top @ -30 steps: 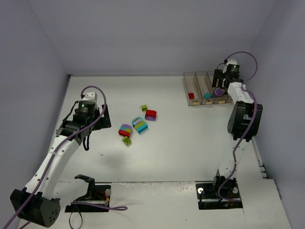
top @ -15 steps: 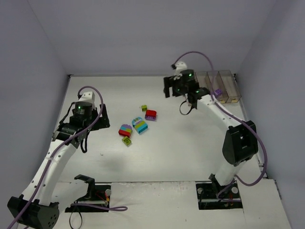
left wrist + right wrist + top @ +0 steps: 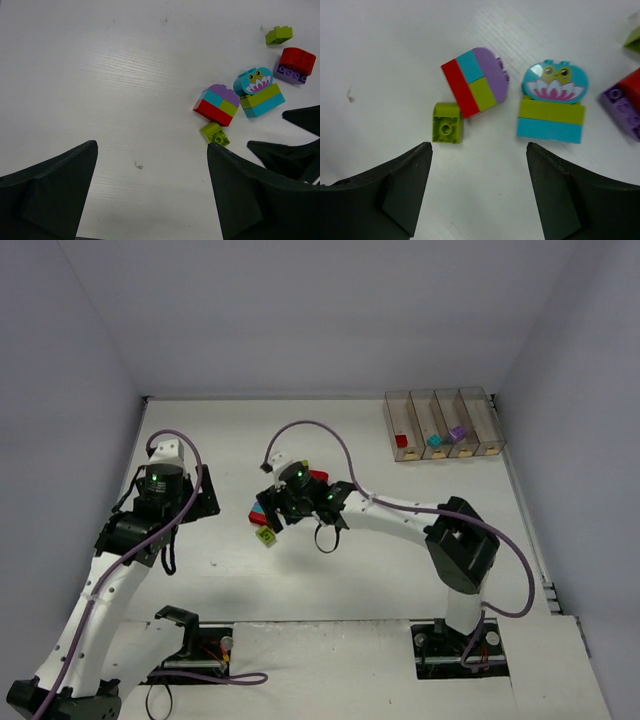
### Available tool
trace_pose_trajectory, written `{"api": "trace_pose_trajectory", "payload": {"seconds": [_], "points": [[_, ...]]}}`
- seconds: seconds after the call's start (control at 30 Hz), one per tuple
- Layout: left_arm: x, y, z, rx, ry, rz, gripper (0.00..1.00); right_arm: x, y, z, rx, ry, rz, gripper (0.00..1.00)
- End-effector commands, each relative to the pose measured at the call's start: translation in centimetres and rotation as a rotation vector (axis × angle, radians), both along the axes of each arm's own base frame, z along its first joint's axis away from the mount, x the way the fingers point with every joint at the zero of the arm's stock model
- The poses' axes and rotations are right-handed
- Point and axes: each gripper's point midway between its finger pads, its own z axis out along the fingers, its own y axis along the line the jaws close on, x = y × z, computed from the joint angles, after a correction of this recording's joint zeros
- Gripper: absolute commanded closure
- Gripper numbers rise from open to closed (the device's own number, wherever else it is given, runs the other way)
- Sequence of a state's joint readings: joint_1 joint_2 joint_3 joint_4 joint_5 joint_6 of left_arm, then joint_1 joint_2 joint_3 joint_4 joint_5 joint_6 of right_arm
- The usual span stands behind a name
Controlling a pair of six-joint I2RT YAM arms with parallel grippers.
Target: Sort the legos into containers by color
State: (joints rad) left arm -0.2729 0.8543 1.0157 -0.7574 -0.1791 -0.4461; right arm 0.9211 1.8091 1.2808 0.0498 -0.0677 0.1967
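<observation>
Risk first: right gripper [image 3: 477, 167] hangs low over the loose bricks mid-table, jaws partly apart, nothing between them. Just ahead lie a small lime green single-stud brick [image 3: 447, 123] and, right beside it, maybe touching, a mixed stack of red, teal, lime and purple bricks with a rounded top [image 3: 476, 81]. Closing here could pinch both at once, or shove the lime one aside. The mixed stack dropped whole into one bin would mis-sort; it needs pulling apart. Left gripper [image 3: 152, 167] hovers left of the cluster, jaws wide, empty. The two arms could crowd each other.

Orientation: mixed stack lies flat on its side, long axis from red base to purple dome. The dome points toward the neighbouring teal frog-face stack on lime and teal bricks [image 3: 552, 102], whose own dome points away from the right gripper. Row of four clear plastic bins [image 3: 478, 410] sits at the table's [image 3: 400, 540] far right corner, well apart, with a red brick [image 3: 401, 440], teal brick [image 3: 435, 440] and purple brick [image 3: 458, 432] in separate bins.
</observation>
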Motion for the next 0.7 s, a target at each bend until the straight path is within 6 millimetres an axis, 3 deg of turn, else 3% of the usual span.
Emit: {"api": "trace_pose_trajectory", "payload": {"seconds": [0.0, 0.17, 0.3, 0.5, 0.6, 0.67], "points": [[-0.2, 0.7, 1.4, -0.002, -0.041, 0.037, 0.16, -0.3, 3.0, 1.8, 0.068, -0.034, -0.012, 0.28], [-0.8, 0.8, 1.1, -0.001, -0.031, 0.037, 0.16, -2.6, 5.1, -0.9, 0.039, 0.008, 0.007, 0.29], [-0.8, 0.7, 1.3, -0.004, -0.035, 0.034, 0.16, -2.7, 5.8, -3.7, -0.014, 0.013, -0.022, 0.31], [-0.8, 0.8, 1.6, 0.0, -0.036, 0.033, 0.16, -2.3, 6.3, -6.2, -0.058, 0.016, -0.054, 0.35], [-0.9, 0.8, 1.6, 0.0, -0.034, 0.029, 0.16, -2.2, 6.2, -6.6, -0.068, 0.011, -0.067, 0.46], [-0.9, 0.8, 1.5, 0.001, -0.032, 0.029, 0.16, -2.1, 5.9, -6.4, -0.077, -0.005, -0.074, 0.67]]}}
